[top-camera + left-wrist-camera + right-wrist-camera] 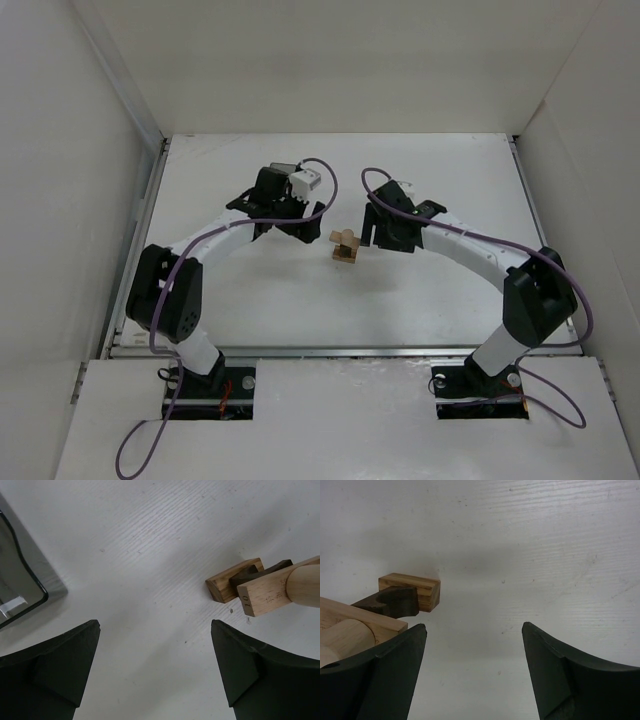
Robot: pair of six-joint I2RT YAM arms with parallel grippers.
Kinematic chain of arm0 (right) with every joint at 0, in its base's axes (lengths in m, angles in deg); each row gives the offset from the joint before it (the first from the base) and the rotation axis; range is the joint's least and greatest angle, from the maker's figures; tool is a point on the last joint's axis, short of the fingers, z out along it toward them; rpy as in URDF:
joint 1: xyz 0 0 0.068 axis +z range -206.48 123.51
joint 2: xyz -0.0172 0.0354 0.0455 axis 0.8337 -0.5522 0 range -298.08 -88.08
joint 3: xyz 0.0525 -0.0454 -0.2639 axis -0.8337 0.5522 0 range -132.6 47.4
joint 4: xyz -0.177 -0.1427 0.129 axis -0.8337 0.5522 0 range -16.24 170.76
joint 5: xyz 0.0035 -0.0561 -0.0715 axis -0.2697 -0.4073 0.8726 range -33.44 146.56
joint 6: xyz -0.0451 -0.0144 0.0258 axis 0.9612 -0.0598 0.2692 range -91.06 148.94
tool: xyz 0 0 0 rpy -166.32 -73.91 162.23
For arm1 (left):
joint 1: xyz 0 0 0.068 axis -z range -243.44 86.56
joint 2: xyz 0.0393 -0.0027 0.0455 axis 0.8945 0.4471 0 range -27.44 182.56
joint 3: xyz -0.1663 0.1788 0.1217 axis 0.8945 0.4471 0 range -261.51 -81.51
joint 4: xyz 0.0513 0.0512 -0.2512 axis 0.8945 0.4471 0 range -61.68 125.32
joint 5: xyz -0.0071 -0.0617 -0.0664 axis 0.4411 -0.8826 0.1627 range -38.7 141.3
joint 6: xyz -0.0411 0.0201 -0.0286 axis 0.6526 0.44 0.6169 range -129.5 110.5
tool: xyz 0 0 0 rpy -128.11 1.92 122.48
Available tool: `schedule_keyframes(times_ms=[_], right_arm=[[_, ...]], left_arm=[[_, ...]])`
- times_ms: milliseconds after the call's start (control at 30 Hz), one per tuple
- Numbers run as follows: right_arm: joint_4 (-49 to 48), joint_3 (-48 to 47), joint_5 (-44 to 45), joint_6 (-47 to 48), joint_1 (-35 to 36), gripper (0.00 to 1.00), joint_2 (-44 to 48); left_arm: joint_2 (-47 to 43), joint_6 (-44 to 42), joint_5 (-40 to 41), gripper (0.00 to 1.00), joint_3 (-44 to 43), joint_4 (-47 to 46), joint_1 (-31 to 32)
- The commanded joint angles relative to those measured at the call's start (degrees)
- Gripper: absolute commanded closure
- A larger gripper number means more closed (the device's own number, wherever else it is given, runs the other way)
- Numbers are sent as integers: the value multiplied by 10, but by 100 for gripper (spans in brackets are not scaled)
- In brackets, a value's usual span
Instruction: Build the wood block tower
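While left gripper [154, 626] and right gripper [473, 626] gape, wood block tower [346, 245], tan-dark layers crossed

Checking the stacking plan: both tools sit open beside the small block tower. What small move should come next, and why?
Probably swing the left tool toward the grey bin: it is open and empty, the wood block tower stands free, and no loose block lies in view.

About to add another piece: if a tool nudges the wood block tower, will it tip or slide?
Probably tips: the wood block tower stacks crosswise, overhanging a small base block. The round peg on top looks apt to topple off.
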Motion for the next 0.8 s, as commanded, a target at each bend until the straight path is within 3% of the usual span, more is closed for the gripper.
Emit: schedule_keyframes(times_ms=[0,767], right_arm=[[-35,2,-9,2,-5,18,0],[-40,-9,-4,14,-10,18,-13]], left_arm=[[-2,12,2,9,-22,-7,15],[4,29,7,8,-6,-32,43]])
